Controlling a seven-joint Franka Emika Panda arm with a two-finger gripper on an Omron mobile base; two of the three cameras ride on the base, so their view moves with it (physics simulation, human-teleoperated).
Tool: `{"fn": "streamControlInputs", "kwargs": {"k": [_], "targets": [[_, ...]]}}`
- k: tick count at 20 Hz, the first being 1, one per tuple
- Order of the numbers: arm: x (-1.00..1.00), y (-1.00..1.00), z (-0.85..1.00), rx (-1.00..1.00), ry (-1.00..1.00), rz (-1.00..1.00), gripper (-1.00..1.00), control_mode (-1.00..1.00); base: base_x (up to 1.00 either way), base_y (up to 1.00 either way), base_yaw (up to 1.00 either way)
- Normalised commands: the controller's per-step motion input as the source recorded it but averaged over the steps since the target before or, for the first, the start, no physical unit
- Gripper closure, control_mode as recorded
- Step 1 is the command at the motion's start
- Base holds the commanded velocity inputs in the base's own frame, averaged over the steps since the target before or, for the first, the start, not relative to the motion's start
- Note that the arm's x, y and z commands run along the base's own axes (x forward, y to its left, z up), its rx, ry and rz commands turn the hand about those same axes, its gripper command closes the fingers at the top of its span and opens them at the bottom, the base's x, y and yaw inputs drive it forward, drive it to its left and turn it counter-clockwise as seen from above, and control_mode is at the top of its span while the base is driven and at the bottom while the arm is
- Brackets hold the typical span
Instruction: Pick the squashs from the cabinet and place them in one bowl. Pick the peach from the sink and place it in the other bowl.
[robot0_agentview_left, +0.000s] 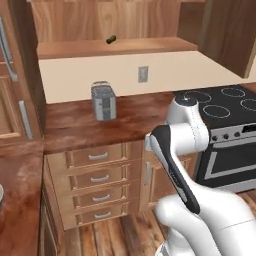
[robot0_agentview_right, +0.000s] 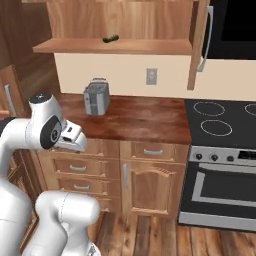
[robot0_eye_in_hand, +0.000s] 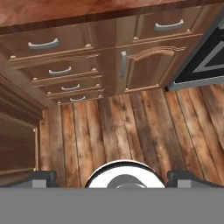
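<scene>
Fingers (robot0_eye_in_hand: 112, 178) spread wide, empty, over plank floor. Open cabinet (robot0_agentview_right: 120, 46): dark green squash (robot0_agentview_right: 110, 38) lying on shelf.

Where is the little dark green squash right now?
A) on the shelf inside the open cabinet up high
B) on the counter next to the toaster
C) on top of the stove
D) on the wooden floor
A: the dark green squash lies on the plank shelf of the cabinet, above the counter where the toaster stands, and well away from the stove.
</scene>
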Motion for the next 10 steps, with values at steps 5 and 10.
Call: {"fn": "streamControlInputs", "kwargs": {"k": [5, 10], "targets": [[0.0, 0.0, 0.0, 0.0, 0.0, 0.0, -1.0, 1.0, 0.83, 0.0, 0.0], [0.0, 0.0, 0.0, 0.0, 0.0, 0.0, -1.0, 1.0, 0.8, 0.0, 0.0]]}}
